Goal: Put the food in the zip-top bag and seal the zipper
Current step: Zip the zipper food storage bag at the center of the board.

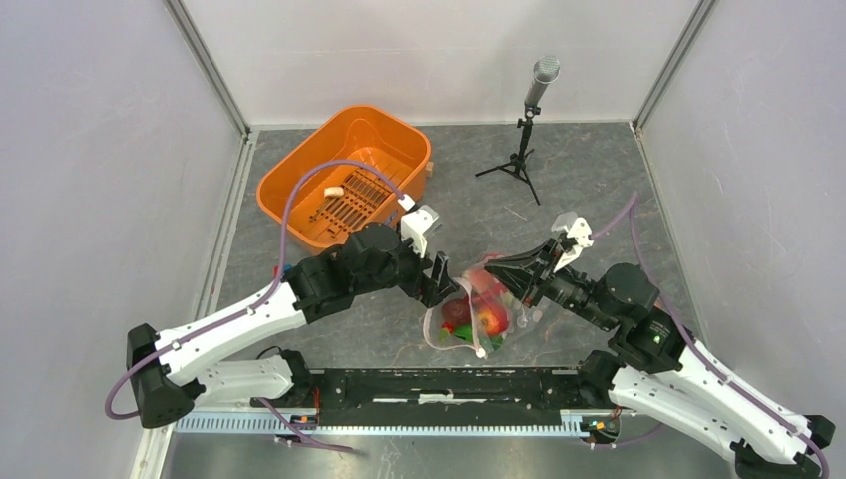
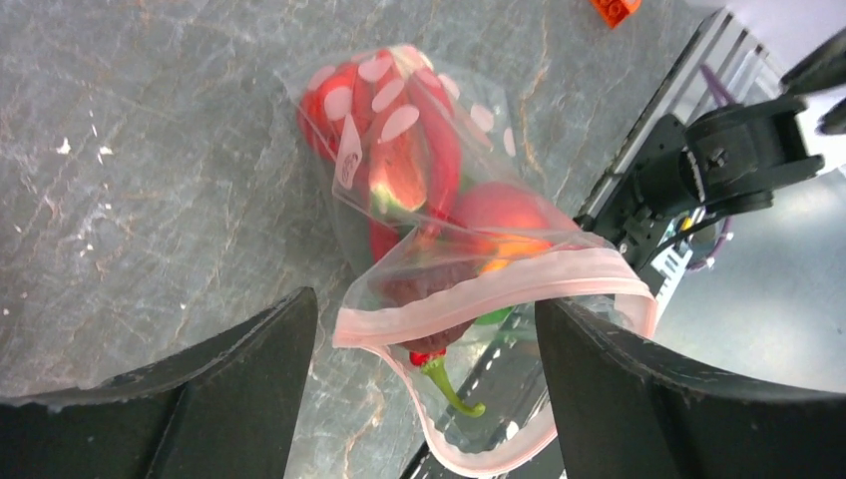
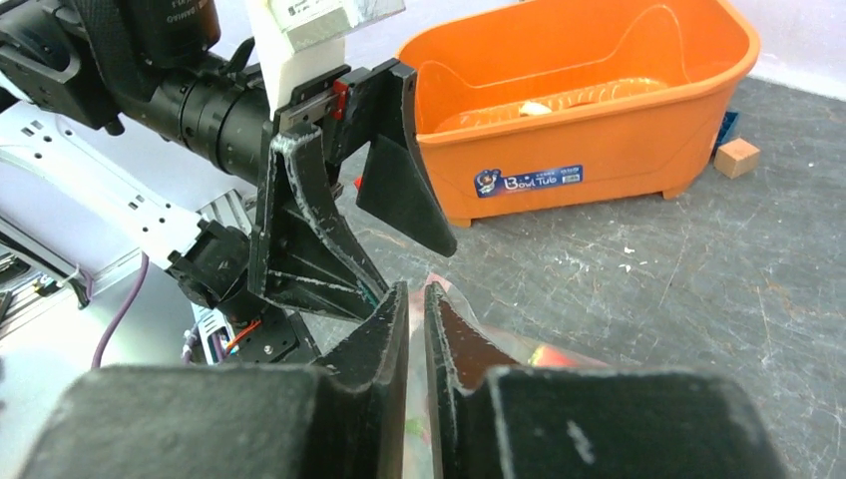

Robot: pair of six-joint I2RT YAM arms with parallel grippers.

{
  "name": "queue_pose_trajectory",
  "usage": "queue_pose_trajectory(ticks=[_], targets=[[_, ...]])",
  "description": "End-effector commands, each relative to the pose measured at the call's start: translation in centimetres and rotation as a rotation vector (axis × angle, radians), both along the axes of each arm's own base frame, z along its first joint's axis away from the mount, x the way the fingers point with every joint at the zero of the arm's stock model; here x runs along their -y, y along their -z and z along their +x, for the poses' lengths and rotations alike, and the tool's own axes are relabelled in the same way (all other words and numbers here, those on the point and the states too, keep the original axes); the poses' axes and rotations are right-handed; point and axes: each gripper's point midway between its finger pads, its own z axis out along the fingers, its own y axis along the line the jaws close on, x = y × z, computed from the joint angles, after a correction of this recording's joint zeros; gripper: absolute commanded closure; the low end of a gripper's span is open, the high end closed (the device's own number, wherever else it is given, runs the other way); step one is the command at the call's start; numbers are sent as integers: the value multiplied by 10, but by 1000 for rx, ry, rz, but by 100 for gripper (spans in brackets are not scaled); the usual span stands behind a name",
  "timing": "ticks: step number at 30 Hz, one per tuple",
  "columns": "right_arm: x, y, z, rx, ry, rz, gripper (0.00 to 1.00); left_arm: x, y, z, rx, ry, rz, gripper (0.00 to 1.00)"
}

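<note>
My left gripper (image 2: 424, 311) stands spread wide astride the zipper (image 2: 519, 280) of the zip-top bag (image 2: 479, 140); my right gripper (image 3: 417, 290), almost pressed together, hovers empty above that bag.

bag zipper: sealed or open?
Open. Left wrist view: the zipper gapes, its two pink lips looped apart, food visible inside the bag.

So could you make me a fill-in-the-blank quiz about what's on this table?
The tub is coloured ___. The food lies inside the clear ___. The zipper strip is pale ___. The left gripper is not shut but ___.
Missing: orange; bag; pink; open.
</note>
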Motion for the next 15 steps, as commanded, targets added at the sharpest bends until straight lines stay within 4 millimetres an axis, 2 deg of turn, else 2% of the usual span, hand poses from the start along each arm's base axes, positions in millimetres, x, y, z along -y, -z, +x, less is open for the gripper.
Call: queue_pose_trajectory(ticks=[1, 2, 4, 6, 12, 15], targets=[[-3, 8, 2, -34, 3, -16, 78, -6, 24, -3, 24, 36, 65, 14], [-6, 15, 1, -57, -12, -27, 69, -5, 27, -4, 14, 39, 66, 15], [-10, 28, -3, -93, -41, -58, 56, -2, 33, -3, 0, 33, 64, 19], [-12, 38, -7, -113, -67, -80, 49, 0, 37, -1, -1, 25, 59, 24], [-3, 73, -8, -162, -41, -188, 42, -2, 42, 7, 31, 3, 80, 44], [1, 86, -6, -177, -18, -231, 42, 0, 39, 9, 50, 13, 90, 66]])
